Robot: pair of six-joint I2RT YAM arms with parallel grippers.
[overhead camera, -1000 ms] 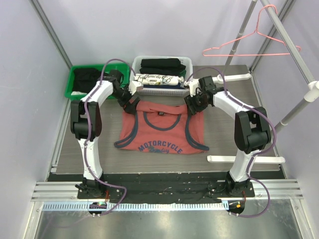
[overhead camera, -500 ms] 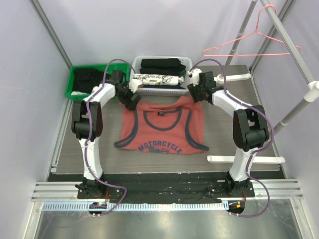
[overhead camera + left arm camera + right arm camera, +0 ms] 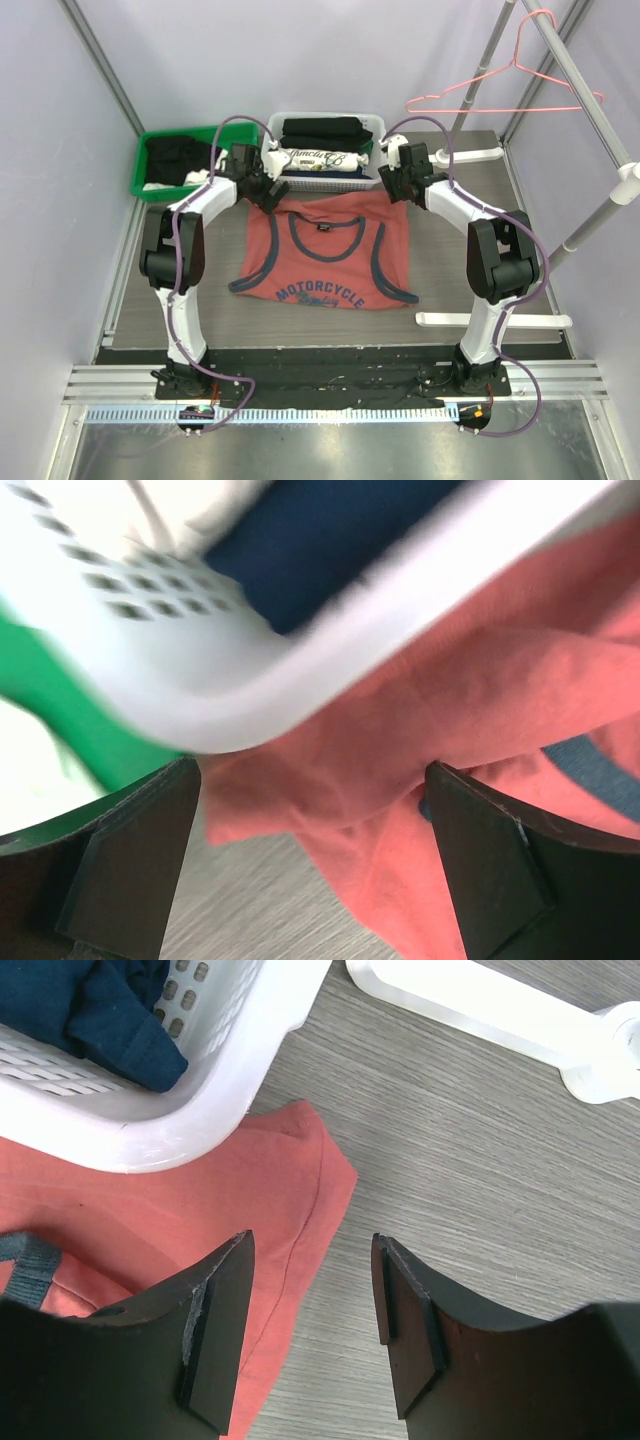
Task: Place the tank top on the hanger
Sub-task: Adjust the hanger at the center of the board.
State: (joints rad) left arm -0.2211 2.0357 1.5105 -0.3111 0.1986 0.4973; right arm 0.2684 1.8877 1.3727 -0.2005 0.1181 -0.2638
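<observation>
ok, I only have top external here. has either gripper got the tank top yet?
Observer: No. In the right wrist view the right gripper is open, straddling the tank top at its corner edge, nothing pinched.
Operator: left one?
Observer: Left gripper is wide open too, with bunched shirt cloth between its fingers, ungripped.
Operator: basket clear of the shirt?
Observer: No. The white basket has its rim right at the shirt's top edge in both wrist views; whether cloth is tucked under it I cannot tell.
</observation>
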